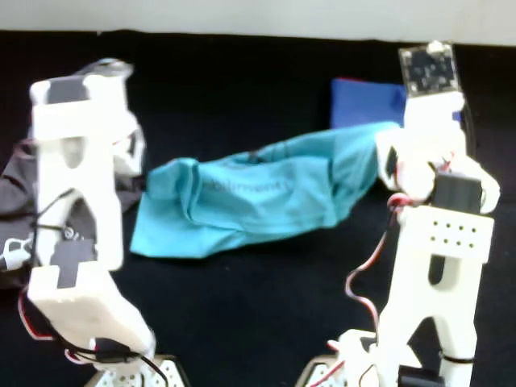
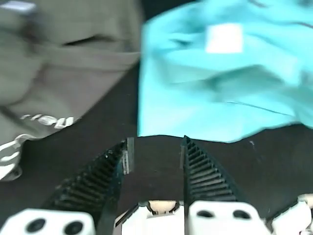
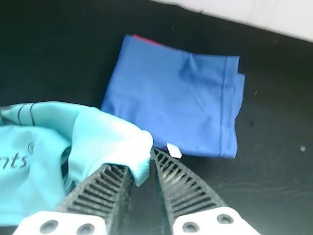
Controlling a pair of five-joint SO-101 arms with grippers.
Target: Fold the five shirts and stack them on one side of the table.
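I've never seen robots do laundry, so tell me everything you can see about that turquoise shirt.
The turquoise shirt is soft fabric with dark lettering and a white label. It lies crumpled across the middle of the black table. The right gripper pinches one end, near the folded blue shirt; the open left gripper sits just short of the other edge.

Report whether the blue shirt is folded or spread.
Folded: the blue shirt lies as a compact flat rectangle with doubled edges along one side, on the black table.
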